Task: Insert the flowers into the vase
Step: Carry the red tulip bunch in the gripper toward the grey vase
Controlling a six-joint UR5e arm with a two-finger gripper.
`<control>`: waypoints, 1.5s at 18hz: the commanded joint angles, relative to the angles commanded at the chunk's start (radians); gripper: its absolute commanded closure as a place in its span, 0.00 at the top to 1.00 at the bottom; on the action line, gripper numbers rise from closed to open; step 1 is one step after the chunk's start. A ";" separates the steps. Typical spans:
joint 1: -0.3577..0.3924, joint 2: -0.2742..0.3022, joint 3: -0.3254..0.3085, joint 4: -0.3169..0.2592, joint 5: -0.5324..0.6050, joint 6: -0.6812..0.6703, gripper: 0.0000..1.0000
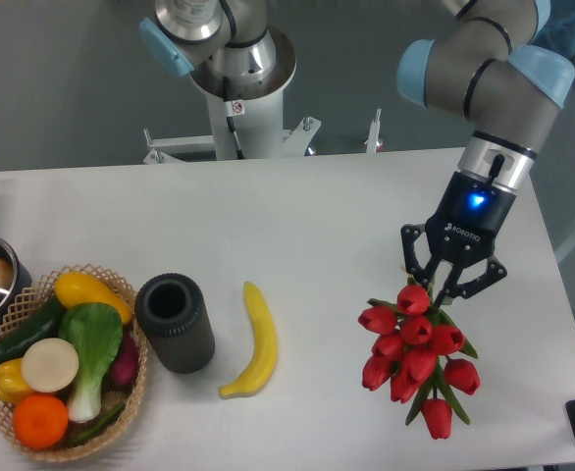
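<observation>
Flowers point(417, 358) at right near edge of surface point(317, 206); light, soft, crushable buds. Hand point(451, 286) closed on far end of bunch. Stems recommended as hold point. Vase point(175, 323) upright, well left.

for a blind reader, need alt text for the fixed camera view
A robot arm's pincer holds a bunch of red tulips at the right of a white table. To the left lie a yellow banana, an upright dark vase and a wicker basket of vegetables.
</observation>
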 joint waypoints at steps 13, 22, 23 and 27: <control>-0.005 0.003 -0.018 0.002 -0.132 0.008 0.27; -0.078 -0.029 -0.015 0.015 -0.371 0.017 0.27; -0.086 -0.026 -0.015 0.015 -0.399 0.021 0.27; -0.147 -0.005 -0.025 0.015 -0.436 0.023 0.27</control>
